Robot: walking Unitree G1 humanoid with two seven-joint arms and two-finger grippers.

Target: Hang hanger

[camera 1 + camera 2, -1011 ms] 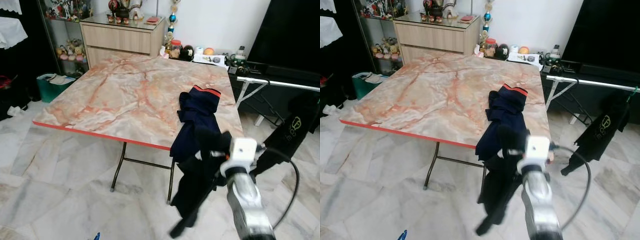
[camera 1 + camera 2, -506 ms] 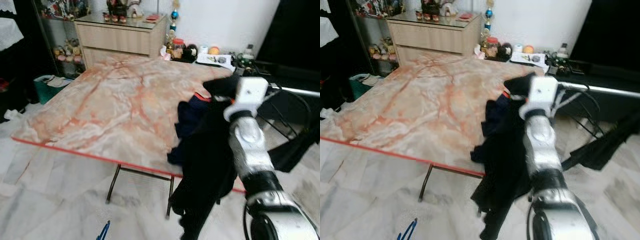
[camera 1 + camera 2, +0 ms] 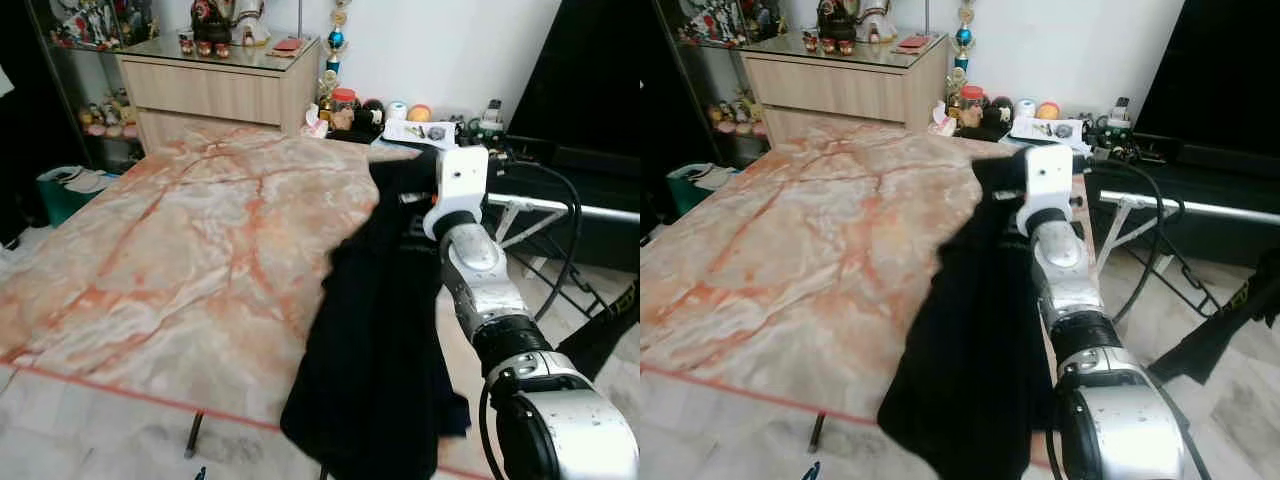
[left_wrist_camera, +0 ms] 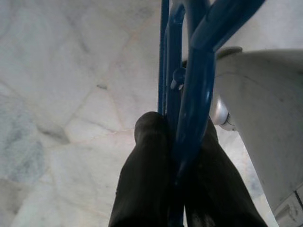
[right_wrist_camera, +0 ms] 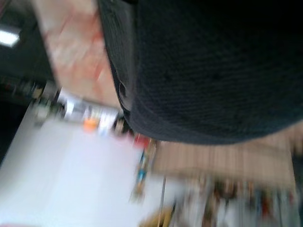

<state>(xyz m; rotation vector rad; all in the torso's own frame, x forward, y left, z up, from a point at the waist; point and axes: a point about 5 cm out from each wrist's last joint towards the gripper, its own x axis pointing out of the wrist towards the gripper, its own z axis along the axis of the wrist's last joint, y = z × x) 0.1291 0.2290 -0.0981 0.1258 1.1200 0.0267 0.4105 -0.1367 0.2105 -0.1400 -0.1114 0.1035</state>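
Observation:
My right gripper [image 3: 412, 182] is raised over the far right part of the marble table [image 3: 170, 250]. It is shut on a black garment [image 3: 370, 340], which hangs down in long folds across the table's near edge and hides the fingers. The right wrist view shows that dark cloth [image 5: 213, 71] pressed close. In the left wrist view, my left gripper [image 4: 176, 137] hangs low over the marble floor, its black fingers [image 4: 144, 175] shut on a blue plastic hanger [image 4: 191, 90].
A wooden cabinet [image 3: 215, 85] stands beyond the table, with small clutter along the white wall. A white clothes rail [image 3: 565, 210] runs at the right, with a dark garment [image 3: 1225, 325] hanging off it. A green bin [image 3: 62, 188] sits at the left.
My right arm has swung up and forward, lifting the black garment from beside the table's edge to over its top. The camera has moved closer to the table.

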